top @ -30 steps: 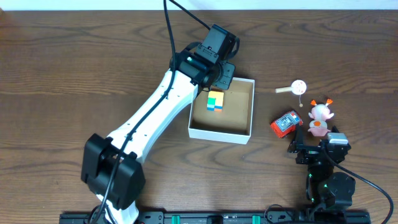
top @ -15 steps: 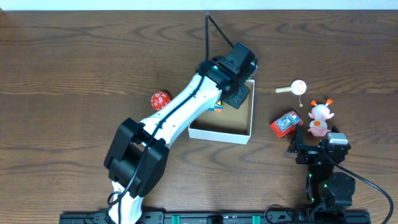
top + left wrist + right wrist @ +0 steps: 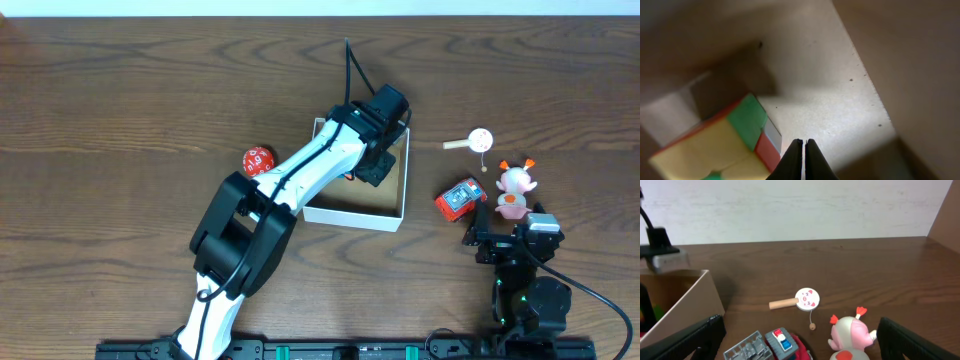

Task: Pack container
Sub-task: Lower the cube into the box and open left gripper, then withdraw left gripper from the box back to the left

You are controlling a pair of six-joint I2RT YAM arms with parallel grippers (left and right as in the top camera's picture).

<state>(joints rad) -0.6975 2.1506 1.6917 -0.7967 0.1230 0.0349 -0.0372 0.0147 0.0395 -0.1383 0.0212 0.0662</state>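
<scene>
Left jaws pressing fully together, gripping nothing. Tips hanging inside container, over its tan floor, just beside multicolour cube lying there. Right jaws standing spread wide, empty, hovering near front-right edge of tabletop, facing red toy car and pink figure. Cannot tell whether either toy is touching them. Container sitting around tabletop centre, enclosing left jaws, well apart from right jaws.

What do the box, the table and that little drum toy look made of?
Container: likely cardboard, matte white outside, speckled tan inside. Table: wood or laminate, dark grain, slight sheen. Drum toy: handle looks like bare wood; white face unclear, paper or plastic.
</scene>
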